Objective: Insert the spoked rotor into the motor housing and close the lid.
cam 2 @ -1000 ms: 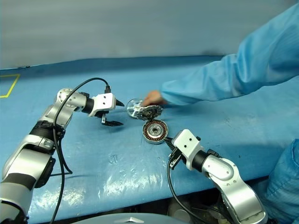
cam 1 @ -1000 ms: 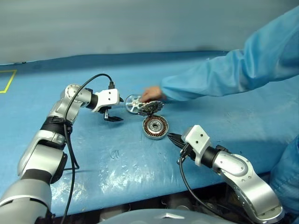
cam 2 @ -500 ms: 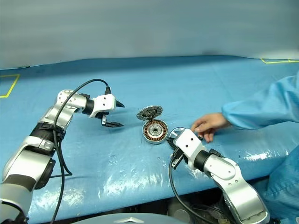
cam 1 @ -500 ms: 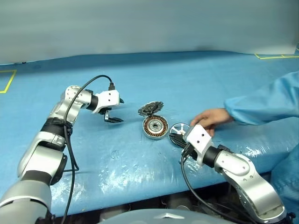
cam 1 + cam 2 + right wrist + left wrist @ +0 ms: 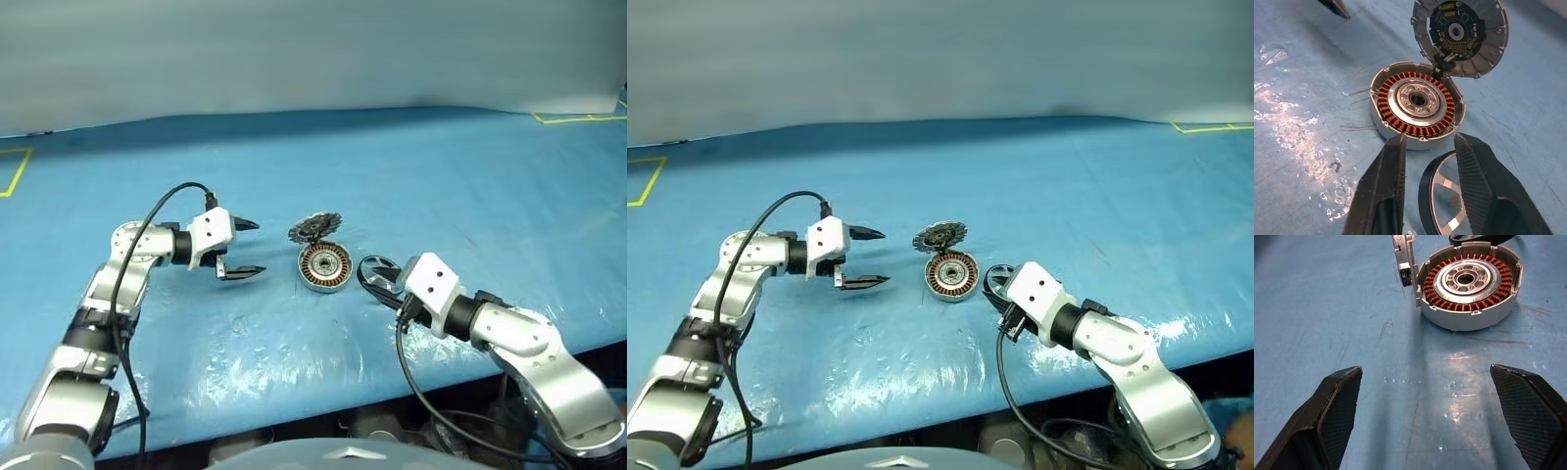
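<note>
The motor housing [image 5: 325,267], a silver cup with copper windings, lies mid-table. Its toothed lid [image 5: 314,227] stands open on the far side, inner face showing [image 5: 1459,36]. The spoked rotor [image 5: 377,271] lies flat just right of the housing, black rim and silver spokes [image 5: 1447,196]. My right gripper [image 5: 1430,138] hovers at the rotor's near-left rim. Its fingers stand apart with nothing gripped, pointing at the housing [image 5: 1418,103]. My left gripper [image 5: 257,248] is wide open to the left of the housing [image 5: 1469,286], well apart from it.
A blue sheet [image 5: 441,186] covers the table, shiny and wrinkled near the front edge [image 5: 294,431]. Yellow tape marks sit at the far left [image 5: 15,166] and far right [image 5: 578,117]. Black cables hang from both wrists.
The person's hand set the rotor down right of the housing and left the view. My right gripper went from shut to open. My left arm drew back from the housing.
</note>
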`<act>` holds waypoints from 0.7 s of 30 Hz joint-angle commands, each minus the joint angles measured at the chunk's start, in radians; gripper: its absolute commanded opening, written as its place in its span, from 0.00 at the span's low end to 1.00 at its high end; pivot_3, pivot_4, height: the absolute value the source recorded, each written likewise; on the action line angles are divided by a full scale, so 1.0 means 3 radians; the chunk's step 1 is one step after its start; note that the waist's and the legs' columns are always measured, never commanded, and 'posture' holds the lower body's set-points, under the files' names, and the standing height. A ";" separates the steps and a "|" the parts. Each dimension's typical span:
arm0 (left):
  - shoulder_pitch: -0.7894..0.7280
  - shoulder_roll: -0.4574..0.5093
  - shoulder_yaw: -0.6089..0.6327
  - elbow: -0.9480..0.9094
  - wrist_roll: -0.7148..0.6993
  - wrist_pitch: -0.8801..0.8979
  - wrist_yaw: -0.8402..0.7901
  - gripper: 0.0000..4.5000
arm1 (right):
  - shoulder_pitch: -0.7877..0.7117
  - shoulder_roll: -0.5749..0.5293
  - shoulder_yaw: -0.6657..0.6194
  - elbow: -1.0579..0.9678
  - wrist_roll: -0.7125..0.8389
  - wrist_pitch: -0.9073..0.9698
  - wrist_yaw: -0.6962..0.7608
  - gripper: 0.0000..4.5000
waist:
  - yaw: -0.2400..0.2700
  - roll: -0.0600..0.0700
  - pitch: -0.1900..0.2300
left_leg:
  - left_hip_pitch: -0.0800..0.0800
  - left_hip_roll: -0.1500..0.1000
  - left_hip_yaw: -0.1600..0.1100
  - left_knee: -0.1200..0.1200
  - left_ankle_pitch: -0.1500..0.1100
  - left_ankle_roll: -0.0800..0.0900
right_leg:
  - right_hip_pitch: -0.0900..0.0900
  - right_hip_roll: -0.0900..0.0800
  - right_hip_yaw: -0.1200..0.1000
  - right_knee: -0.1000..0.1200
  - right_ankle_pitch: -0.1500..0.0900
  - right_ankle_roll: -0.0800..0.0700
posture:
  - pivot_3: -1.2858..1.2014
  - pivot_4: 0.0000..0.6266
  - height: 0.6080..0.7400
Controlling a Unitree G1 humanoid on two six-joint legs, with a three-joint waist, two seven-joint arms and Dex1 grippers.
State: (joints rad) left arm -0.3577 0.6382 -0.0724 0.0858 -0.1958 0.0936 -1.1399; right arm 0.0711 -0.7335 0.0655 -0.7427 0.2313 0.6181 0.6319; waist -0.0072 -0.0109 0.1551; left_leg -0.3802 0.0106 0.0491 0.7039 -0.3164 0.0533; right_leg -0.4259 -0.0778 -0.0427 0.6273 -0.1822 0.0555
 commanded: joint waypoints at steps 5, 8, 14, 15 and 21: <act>0.0753 -0.0038 0.0248 -0.0904 -0.0313 0.0415 0.0413 1.00 | -0.0511 -0.0401 0.0071 0.0465 -0.0171 -0.0148 0.0361 0.91 | -0.0010 0.0000 0.0000 | 0.0005 -0.0001 0.0002 0.0003 -0.0001 0.0001 | 0.0005 0.0000 0.0003 0.0000 -0.0001 -0.0002 | 0.52 0.24 1.00; 0.0958 -0.0064 0.0221 -0.1076 -0.0303 0.0459 0.0538 1.00 | -0.0690 -0.0501 0.0145 0.0680 -0.0180 -0.0218 0.0563 0.98 | -0.0003 0.0000 0.0000 | 0.0006 -0.0001 0.0003 0.0003 -0.0001 0.0001 | 0.0003 0.0000 0.0004 0.0000 -0.0006 -0.0012 | 0.52 0.24 1.00; 0.1186 -0.0078 0.0239 -0.1294 -0.0354 0.0535 0.0705 1.00 | -0.0901 -0.0499 0.0161 0.0953 -0.0073 -0.0162 0.0804 0.98 | 0.0037 0.0000 0.0000 | 0.0005 -0.0002 0.0001 0.0003 -0.0001 0.0002 | 0.0005 -0.0001 0.0003 0.0000 -0.0007 -0.0015 | 0.52 0.24 1.00; 0.1209 -0.0080 0.0240 -0.1309 -0.0362 0.0549 0.0727 1.00 | -0.0911 -0.0484 0.0169 0.0971 -0.0038 -0.0132 0.0838 0.98 | 0.0038 0.0000 0.0000 | 0.0005 -0.0002 0.0001 0.0003 -0.0002 0.0003 | 0.0005 -0.0002 0.0003 0.0000 -0.0007 -0.0015 | 0.52 0.24 1.00; 0.1322 -0.0125 0.0260 -0.1370 -0.0464 0.0632 0.0845 1.00 | -0.0956 -0.0368 0.0114 0.1217 0.0148 0.0160 0.0879 0.98 | 0.0038 0.0001 0.0000 | 0.0005 -0.0002 0.0002 0.0003 -0.0002 0.0004 | 0.0005 -0.0002 0.0002 -0.0001 -0.0008 -0.0016 | 0.52 0.24 1.00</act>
State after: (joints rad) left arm 0.0349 0.6109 -0.0132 -0.2778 -0.3039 0.2711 -0.8964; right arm -0.2015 -0.8494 0.1295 -0.3818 0.2570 0.6520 0.8940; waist 0.0043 -0.0108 0.1551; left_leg -0.3786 0.0099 0.0499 0.7050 -0.3171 0.0546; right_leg -0.4243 -0.0786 -0.0418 0.6272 -0.1845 0.0507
